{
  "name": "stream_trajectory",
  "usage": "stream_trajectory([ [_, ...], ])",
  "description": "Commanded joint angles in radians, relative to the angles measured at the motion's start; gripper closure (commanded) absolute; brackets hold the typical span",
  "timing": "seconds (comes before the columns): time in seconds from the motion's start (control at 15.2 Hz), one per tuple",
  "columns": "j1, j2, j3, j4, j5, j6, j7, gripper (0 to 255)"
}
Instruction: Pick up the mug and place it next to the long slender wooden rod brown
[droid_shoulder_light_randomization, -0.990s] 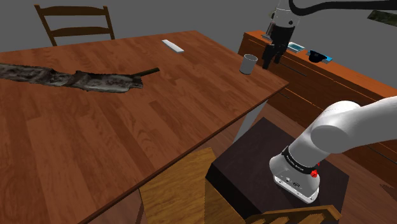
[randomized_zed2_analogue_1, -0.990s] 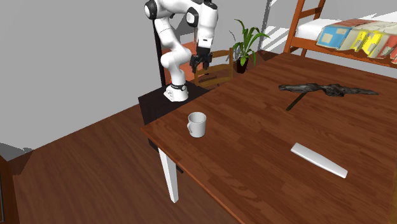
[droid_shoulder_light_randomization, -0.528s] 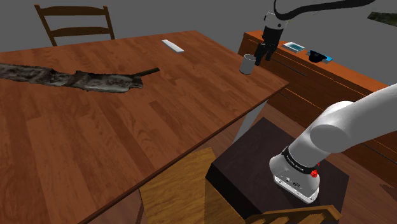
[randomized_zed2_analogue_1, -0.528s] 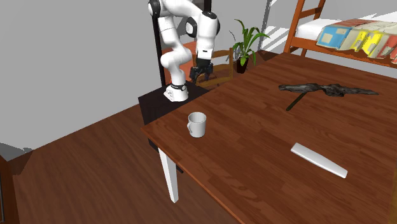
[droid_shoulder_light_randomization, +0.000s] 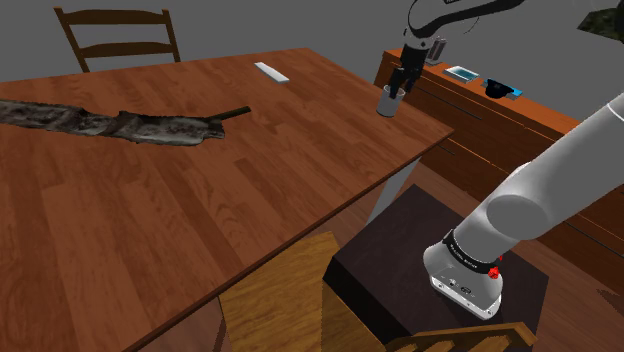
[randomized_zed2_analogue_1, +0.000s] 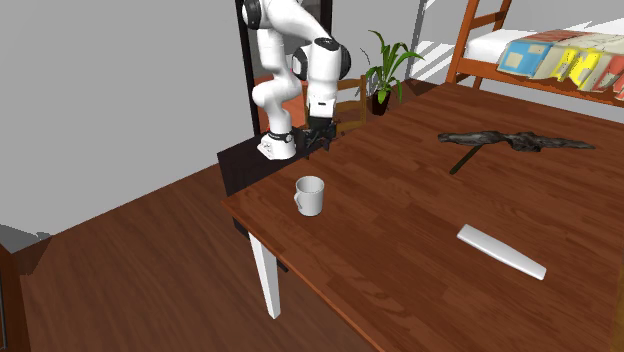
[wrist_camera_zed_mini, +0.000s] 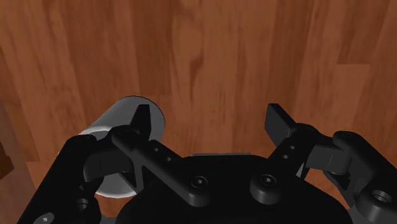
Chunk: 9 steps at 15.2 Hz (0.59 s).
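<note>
the black gripper (droid_shoulder_light_randomization: 400, 82) (randomized_zed2_analogue_1: 318, 135) (wrist_camera_zed_mini: 210, 121) is hovering over the wooden table (droid_shoulder_light_randomization: 200, 210) (randomized_zed2_analogue_1: 400, 240) with its fingers standing apart, gripping nothing. the pale grey mug (droid_shoulder_light_randomization: 389, 103) (randomized_zed2_analogue_1: 310, 196) (wrist_camera_zed_mini: 114, 118) is standing upright near the table's corner, sitting just beside one finger rather than between the two. the dark, mottled rod (droid_shoulder_light_randomization: 120, 125) (randomized_zed2_analogue_1: 505, 140) is lying well apart from the mug.
</note>
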<state>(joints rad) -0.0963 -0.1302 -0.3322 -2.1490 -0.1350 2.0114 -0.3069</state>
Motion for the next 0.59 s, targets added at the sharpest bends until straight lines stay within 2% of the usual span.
stream_trajectory([
  [0.0,-0.005,0.079,-0.018,0.06,0.031,0.03,-0.039,0],
  [0.33,-0.037,0.265,-0.043,0.221,0.123,0.076,-0.137,0],
  [0.53,-0.041,0.282,-0.042,0.2,0.13,0.113,-0.141,0],
])
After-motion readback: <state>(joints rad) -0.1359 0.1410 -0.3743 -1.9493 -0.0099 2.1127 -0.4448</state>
